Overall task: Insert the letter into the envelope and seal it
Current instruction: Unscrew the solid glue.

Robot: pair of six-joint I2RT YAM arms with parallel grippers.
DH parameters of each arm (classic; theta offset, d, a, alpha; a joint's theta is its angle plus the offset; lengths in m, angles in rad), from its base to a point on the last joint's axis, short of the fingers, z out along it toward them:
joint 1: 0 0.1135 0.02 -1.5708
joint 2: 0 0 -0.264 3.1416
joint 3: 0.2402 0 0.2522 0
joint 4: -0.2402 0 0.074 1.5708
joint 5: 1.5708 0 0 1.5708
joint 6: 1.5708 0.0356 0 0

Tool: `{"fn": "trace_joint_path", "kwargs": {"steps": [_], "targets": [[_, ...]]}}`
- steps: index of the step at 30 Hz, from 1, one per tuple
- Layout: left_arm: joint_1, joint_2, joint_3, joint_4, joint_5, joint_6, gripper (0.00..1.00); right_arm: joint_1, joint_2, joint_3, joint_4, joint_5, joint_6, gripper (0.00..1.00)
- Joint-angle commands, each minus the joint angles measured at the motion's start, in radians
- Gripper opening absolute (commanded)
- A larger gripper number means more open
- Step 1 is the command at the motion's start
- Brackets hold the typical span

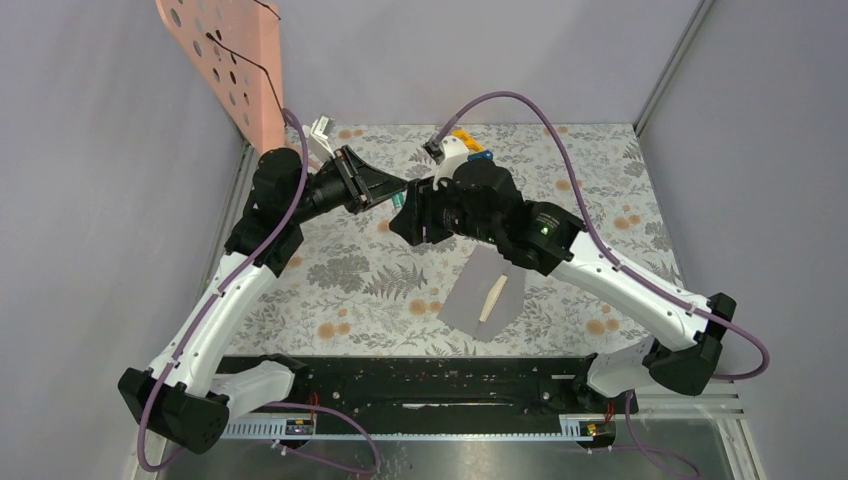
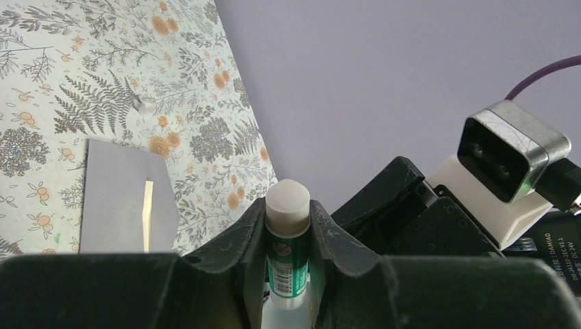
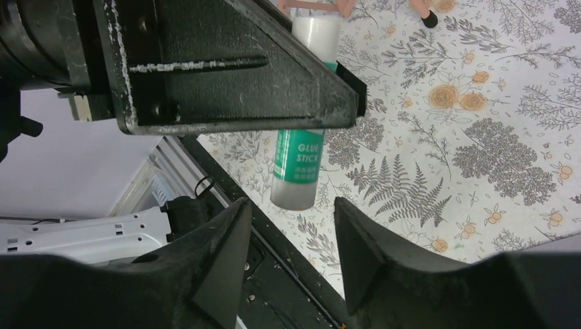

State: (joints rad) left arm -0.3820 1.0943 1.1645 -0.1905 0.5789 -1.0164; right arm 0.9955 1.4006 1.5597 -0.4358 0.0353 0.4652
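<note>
Left hand (image 2: 286, 212) clenched on glue stick (image 3: 299, 164); right hand (image 3: 291, 205) released, flanking its free end. Centre, close squarely, then pull along the axis.

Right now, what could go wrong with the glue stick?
The right gripper stands open at the end of the glue stick; closing off-centre could knock it from the left gripper. The two grippers are close and could collide. The envelope lies loose, so gluing may shift it.
</note>
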Motion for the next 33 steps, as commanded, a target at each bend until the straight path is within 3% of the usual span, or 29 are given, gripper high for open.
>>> {"fn": "trace_joint_path", "kwargs": {"steps": [1, 7, 17, 19, 23, 25, 29, 33], "targets": [[0.001, -0.020, 0.019, 0.023, -0.011, 0.010, 0.00, 0.007, 0.028, 0.066, -0.007, 0.019, 0.003, 0.52], [0.003, -0.024, 0.020, 0.022, -0.003, 0.016, 0.00, 0.006, 0.026, 0.056, 0.021, 0.019, 0.007, 0.46], [0.005, -0.034, -0.004, 0.058, 0.016, -0.002, 0.00, 0.007, 0.022, 0.039, 0.047, 0.027, 0.028, 0.24], [0.007, -0.039, -0.006, 0.055, 0.013, 0.000, 0.00, 0.007, 0.021, 0.034, 0.055, 0.025, 0.033, 0.25], [0.009, -0.045, -0.009, 0.049, 0.010, 0.002, 0.00, 0.006, 0.022, 0.033, 0.073, 0.015, 0.039, 0.45], [0.008, -0.045, -0.009, 0.050, 0.010, 0.002, 0.00, 0.006, 0.024, 0.040, 0.075, 0.015, 0.041, 0.47], [0.009, -0.046, -0.009, 0.051, 0.010, 0.002, 0.00, 0.007, 0.028, 0.041, 0.085, 0.013, 0.048, 0.46], [0.009, -0.047, -0.013, 0.056, 0.011, 0.000, 0.00, 0.005, 0.029, 0.040, 0.086, 0.012, 0.051, 0.29]]}}
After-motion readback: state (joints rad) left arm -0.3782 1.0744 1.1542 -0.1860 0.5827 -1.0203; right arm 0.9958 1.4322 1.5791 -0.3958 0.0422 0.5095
